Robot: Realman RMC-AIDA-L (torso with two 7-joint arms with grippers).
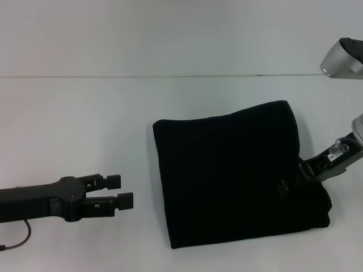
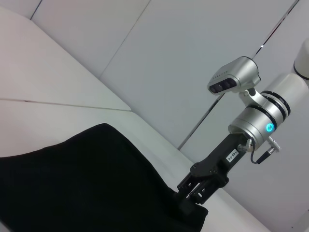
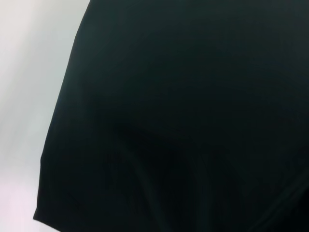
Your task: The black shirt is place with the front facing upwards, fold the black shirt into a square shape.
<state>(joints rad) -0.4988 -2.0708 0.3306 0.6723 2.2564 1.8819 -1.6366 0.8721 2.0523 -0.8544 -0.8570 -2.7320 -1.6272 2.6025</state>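
Observation:
The black shirt [image 1: 227, 170] lies folded into a rough square on the white table, right of centre, with plain black cloth facing up and no print showing. My right gripper [image 1: 286, 186] rests at the shirt's right edge, low on the cloth, black against black. The left wrist view shows the same gripper [image 2: 190, 203] at the far corner of the shirt [image 2: 72, 183]. Dark cloth [image 3: 193, 96] fills most of the right wrist view. My left gripper [image 1: 120, 191] hovers open to the left of the shirt, a short gap away, with nothing between its fingers.
The white table [image 1: 85, 124] stretches left and behind the shirt, with a thin seam line across the back. A silver part of the right arm [image 1: 343, 59] hangs at the top right. A thin cable [image 1: 20, 241] loops under the left arm.

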